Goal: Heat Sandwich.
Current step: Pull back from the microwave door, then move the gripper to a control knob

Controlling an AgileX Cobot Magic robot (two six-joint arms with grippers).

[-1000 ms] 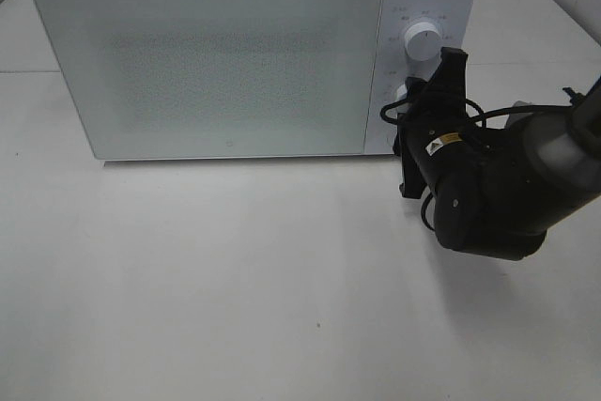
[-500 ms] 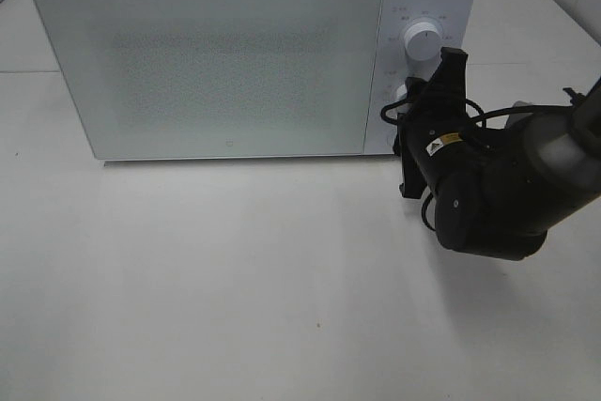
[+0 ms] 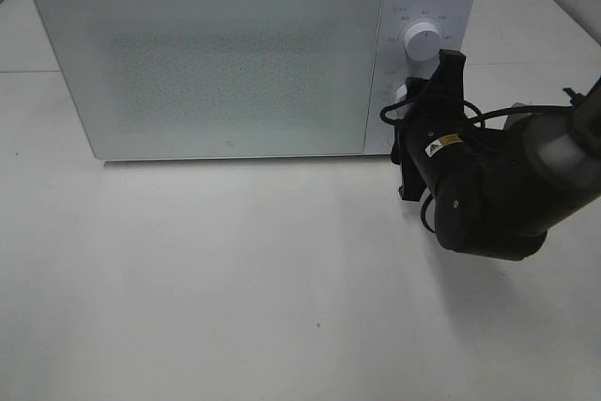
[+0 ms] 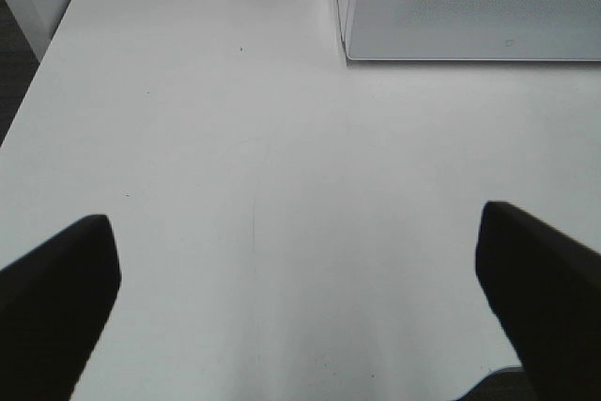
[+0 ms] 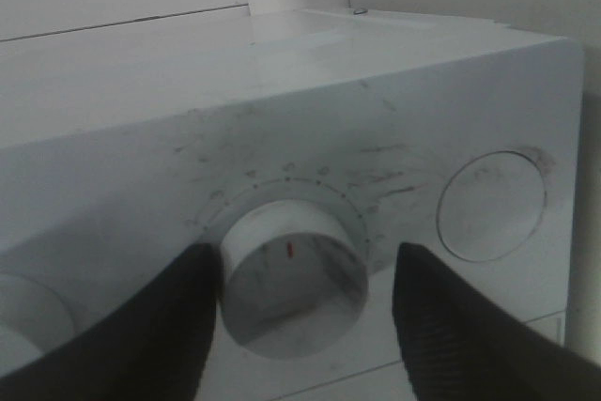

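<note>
A white microwave (image 3: pixel 207 63) is set on a white table (image 3: pixel 235 307), its door (image 3: pixel 216 7) shut. Two round knobs are mounted on the panel: an upper knob (image 3: pixel 422 41) and a lower knob (image 5: pixel 286 274) marked in red, with a round button (image 5: pixel 490 204) just beside it.

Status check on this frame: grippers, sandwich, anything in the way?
Left gripper open above table. Right gripper open, straddling a microwave knob. Sandwich not in view; microwave door shut. Nothing blocks the knob.
</note>
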